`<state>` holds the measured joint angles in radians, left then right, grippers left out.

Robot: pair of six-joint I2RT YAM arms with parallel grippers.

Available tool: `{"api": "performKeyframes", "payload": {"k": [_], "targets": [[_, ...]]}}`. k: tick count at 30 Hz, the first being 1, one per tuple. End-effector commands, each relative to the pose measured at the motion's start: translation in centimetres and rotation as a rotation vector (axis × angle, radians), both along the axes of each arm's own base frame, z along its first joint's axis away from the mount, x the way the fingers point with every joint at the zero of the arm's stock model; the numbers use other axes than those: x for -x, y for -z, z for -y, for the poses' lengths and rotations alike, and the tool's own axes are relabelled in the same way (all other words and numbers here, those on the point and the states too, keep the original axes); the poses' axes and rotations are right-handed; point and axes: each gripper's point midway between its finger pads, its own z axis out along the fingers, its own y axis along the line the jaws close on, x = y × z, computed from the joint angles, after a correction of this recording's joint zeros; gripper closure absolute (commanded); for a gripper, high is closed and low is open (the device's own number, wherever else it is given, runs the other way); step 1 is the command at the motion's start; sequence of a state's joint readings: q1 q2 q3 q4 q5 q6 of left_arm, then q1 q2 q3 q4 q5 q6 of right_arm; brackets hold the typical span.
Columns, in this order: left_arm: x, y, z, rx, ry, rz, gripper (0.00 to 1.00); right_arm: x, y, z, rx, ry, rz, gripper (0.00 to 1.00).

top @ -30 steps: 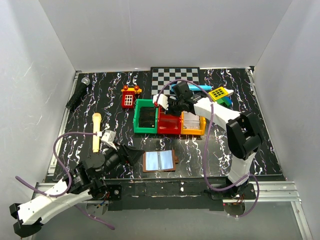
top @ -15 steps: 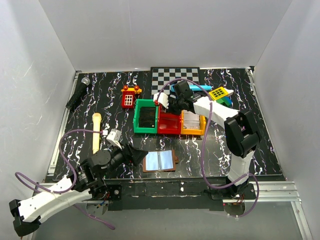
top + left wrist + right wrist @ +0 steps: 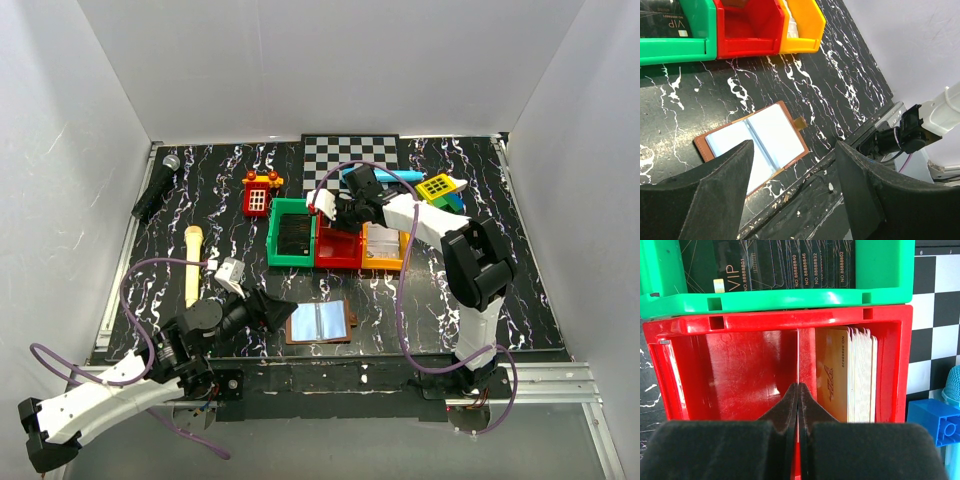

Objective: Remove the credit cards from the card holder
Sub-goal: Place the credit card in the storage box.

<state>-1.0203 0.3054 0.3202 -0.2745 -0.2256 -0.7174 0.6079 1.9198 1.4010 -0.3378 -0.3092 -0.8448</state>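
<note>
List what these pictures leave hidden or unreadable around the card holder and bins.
- Left wrist: card holder, one corner behind a finger of the left gripper.
- Right wrist: green bin, cards cut off by the top edge.
- Right wrist: whether the shut right gripper pinches a card; only a thin edge-on line shows.
- Top external: orange bin, contents too small to tell.

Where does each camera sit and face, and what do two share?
Top external: above and behind, facing down on the table; left arm, right arm.
Left wrist: on its arm, facing the open card holder; left pincer open.
Right wrist: on its arm, facing into the red bin; right pincer shut.
Shared by top and left wrist: card holder.
</note>
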Motion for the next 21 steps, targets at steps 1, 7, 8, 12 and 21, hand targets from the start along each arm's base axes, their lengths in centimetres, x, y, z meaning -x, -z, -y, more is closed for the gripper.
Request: {"api": "performKeyframes", "payload": {"k": [1,7,8,12,21], "targets": [[-0.1,0.2,0.2,-0.014,0.007,0.006,0.35,-1.4,-2.0,-0.9,-0.041,0.002,0.046,0.99],[-0.1,0.5,0.3,-0.016,0.011,-0.002,0.34,-1.4,-1.3,-0.7,-0.032,0.009,0.040,0.99],[-0.1,0.6,0.3,-0.016,0.011,-0.002,0.34,-1.4,-1.1,-0.7,-0.031,0.010,0.036,0.99],[0.0,0.8,0.3,-0.017,0.012,-0.005,0.35,-1.7,-1.0,-0.8,-0.034,0.021,0.036,0.99],[-0.2,0.9,0.5,-0.024,0.014,-0.002,0.34,-2.2,-0.8,-1.0,-0.054,0.042,0.017,0.99]]}}
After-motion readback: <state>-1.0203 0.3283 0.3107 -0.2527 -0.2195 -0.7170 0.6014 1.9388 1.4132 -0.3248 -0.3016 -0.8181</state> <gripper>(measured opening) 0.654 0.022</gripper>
